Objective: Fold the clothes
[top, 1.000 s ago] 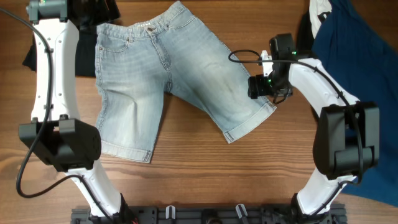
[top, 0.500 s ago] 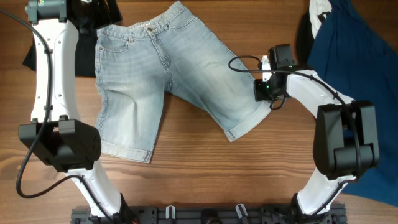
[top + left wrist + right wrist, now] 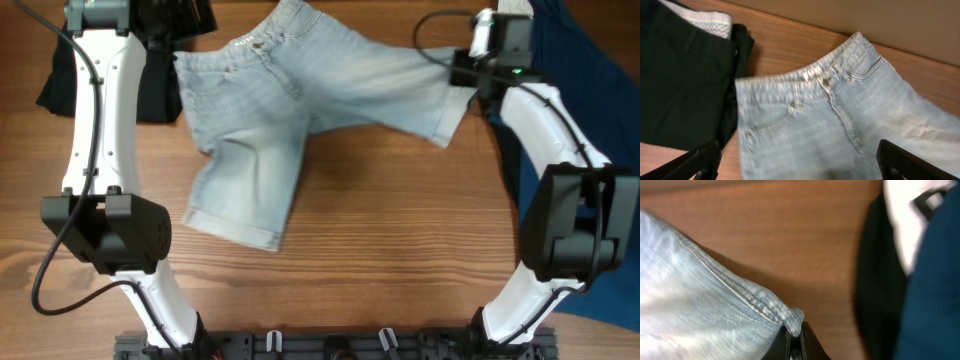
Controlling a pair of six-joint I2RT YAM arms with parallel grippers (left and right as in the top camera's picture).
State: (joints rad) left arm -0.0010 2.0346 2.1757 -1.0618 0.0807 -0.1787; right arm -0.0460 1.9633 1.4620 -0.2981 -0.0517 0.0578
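Pants swung up; wrist view shows right claw pinching hem; left claw spread.

The faded light-blue denim pants run off the top edge seen from above. The white left arm covers part of the black folded cloth.

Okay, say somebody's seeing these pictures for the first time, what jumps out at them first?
The faded light-blue denim pants sprawl across the middle of the wooden table, one leg stretched out to the right where the right gripper is shut on its hem. The left gripper hangs open above the waistband, beside a black garment at the far left. A navy cloth lies along the right side.
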